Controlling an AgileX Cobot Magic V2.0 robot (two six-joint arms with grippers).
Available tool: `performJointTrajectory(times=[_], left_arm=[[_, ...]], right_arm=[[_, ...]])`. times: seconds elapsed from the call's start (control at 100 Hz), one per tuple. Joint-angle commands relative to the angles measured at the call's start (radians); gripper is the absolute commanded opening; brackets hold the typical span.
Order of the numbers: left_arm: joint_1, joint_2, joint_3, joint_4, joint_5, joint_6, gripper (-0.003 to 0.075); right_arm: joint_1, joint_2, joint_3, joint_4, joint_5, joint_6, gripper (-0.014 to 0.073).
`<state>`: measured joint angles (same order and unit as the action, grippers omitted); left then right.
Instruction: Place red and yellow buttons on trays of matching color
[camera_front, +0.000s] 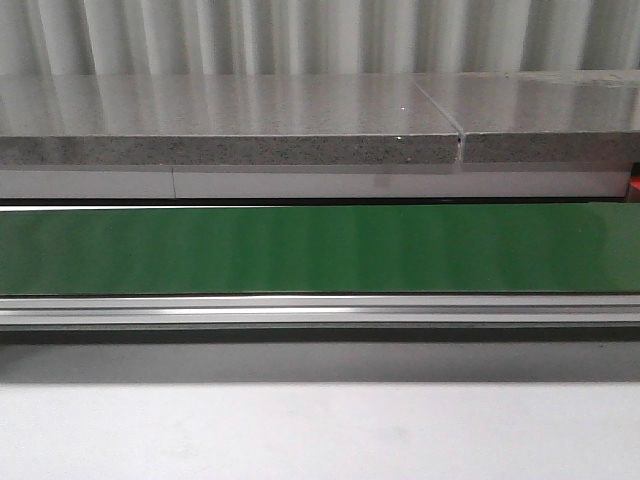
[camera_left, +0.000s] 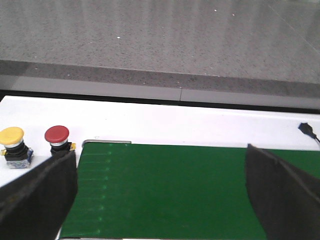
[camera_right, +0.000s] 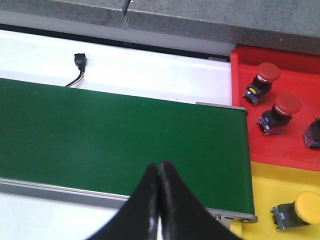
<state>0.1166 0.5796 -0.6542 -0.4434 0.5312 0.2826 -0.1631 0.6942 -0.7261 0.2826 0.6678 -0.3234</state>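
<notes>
Green belt (camera_front: 320, 250) bare, grey counter (camera_front: 220, 120) behind. Left claw (camera_left: 160, 185) spread wide, empty; yellow button (camera_left: 12, 145) and red button (camera_left: 57, 140) just beside it. Right claw (camera_right: 160, 200) closed, empty; red tray (camera_right: 240, 65) and yellow tray (camera_right: 265, 185) with buttons beyond belt end.

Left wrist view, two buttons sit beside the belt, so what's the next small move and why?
Probably shift the open left gripper sideways over the red button, the nearer one; it and the yellow button stand off the green belt, not yet on any tray.
</notes>
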Motion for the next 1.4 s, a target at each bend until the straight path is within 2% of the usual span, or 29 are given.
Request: performJointTrajectory(times=[0.0,0.1,0.21,0.46,0.74,1.01,1.19,1.39], left_arm=[[0.031,0.084,-0.079,-0.011,-0.081,-0.065,0.0639],[0.083,0.204,-0.146,-0.011,-0.081,-0.135,0.0639],[0.125,0.333,-0.223,-0.032,-0.073,-0.148,0.0639],[0.174,0.629,-0.383,-0.042,-0.043,-0.168,0.0639],[0.203,0.888,-0.485,-0.054,-0.03,-0.17,0.0639],[0.203,1.043,-0.524,-0.054,-0.053,-0.172,0.0639],[0.203,1.095,-0.529,-0.054,-0.12,-0.198,0.0639],[0.203,1.145,-0.554,-0.057,-0.134,-0.198,0.0639]], right_arm=[[0.002,-0.005,-0.025,0.006,-0.069,-0.009,-0.0068],[0.002,-0.005,-0.025,0.006,-0.069,-0.009,-0.0068],[0.002,-0.005,-0.025,0.006,-0.069,-0.009,-0.0068],[0.002,-0.005,-0.025,0.006,-0.07,-0.009,-0.0068],[0.002,-0.005,-0.025,0.006,-0.07,-0.009,-0.0068],[0.002,-0.005,-0.025,0.006,-0.07,-0.009,-0.0068],[0.002,-0.005,-0.025,0.006,-0.07,-0.009,-0.0068],[0.002,-0.005,-0.025,0.006,-0.07,-0.009,-0.0068]])
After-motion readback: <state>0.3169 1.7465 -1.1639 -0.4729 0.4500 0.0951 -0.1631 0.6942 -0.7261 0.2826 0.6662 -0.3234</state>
